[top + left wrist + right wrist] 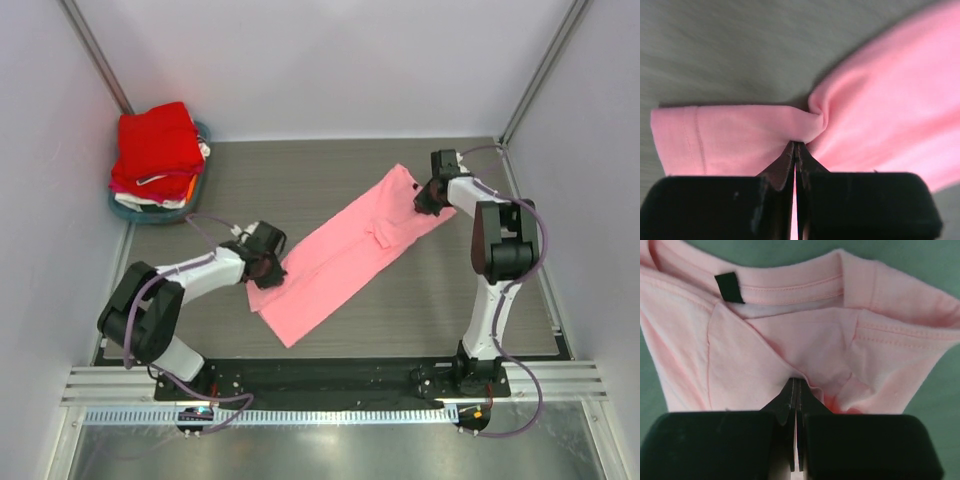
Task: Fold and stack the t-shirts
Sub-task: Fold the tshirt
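A light pink t-shirt lies folded into a long strip, slanting across the grey table from near left to far right. My left gripper is shut on its near-left hem end; in the left wrist view the pink t-shirt bunches at the closed fingertips. My right gripper is shut on the collar end; the right wrist view shows the neckline, the small black neck label and cloth pinched at the fingertips. A stack of folded t-shirts, bright red on top, sits at the far left.
The stack rests in a shallow teal tray in the far left corner, with white, magenta and orange layers showing under the red. White walls enclose the table on three sides. A metal rail runs along the near edge by the arm bases.
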`<action>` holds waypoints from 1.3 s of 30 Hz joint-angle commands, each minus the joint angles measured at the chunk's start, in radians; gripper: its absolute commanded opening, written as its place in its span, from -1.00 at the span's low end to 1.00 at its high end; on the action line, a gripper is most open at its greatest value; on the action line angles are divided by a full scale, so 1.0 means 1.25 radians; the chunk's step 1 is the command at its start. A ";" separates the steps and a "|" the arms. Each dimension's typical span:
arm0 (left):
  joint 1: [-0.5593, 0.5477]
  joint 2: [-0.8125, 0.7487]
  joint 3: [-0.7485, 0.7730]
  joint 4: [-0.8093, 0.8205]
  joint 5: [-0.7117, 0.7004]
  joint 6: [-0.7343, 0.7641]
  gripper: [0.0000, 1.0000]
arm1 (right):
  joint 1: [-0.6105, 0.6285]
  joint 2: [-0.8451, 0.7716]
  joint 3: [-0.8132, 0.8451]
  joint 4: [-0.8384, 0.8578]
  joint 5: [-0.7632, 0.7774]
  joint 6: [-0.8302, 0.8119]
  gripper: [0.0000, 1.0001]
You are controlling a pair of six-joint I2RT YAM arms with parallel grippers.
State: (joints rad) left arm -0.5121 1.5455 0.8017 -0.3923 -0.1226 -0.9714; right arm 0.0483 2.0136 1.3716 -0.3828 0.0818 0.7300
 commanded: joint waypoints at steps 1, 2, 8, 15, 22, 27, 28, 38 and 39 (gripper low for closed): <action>-0.142 0.014 -0.072 -0.046 0.066 -0.134 -0.99 | 0.020 0.145 0.152 -0.021 -0.047 -0.023 -0.98; -0.211 0.014 -0.078 -0.017 0.065 -0.163 -1.00 | 0.024 0.174 0.197 -0.032 -0.056 -0.026 -0.98; -0.483 0.052 -0.060 0.073 -0.021 -0.370 -0.99 | 0.099 0.410 0.599 -0.189 -0.054 -0.081 -0.98; -0.570 0.096 0.021 0.091 -0.069 -0.385 -0.99 | 0.126 0.447 0.724 -0.239 0.003 -0.094 -0.98; -0.570 0.035 0.048 -0.004 -0.153 -0.365 -0.99 | 0.126 0.414 0.743 -0.237 0.000 -0.143 -0.85; -0.554 -0.025 0.034 -0.017 -0.161 -0.337 -0.99 | 0.127 0.360 0.750 -0.236 -0.027 -0.185 -0.26; -0.539 -0.053 0.035 -0.014 -0.157 -0.316 -0.99 | 0.127 0.336 0.748 -0.235 -0.031 -0.198 -0.24; -0.334 -0.163 0.168 -0.042 -0.058 -0.059 -0.87 | 0.133 0.043 0.479 -0.188 -0.023 -0.260 -0.20; -0.306 -0.147 0.193 -0.038 -0.015 -0.027 -0.83 | 0.132 0.020 0.409 -0.182 -0.012 -0.259 -0.19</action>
State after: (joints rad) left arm -0.9787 1.3621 0.9760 -0.4320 -0.2119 -1.1416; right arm 0.2119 2.1925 1.9991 -0.6502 0.0444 0.4450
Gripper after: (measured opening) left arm 0.073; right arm 0.401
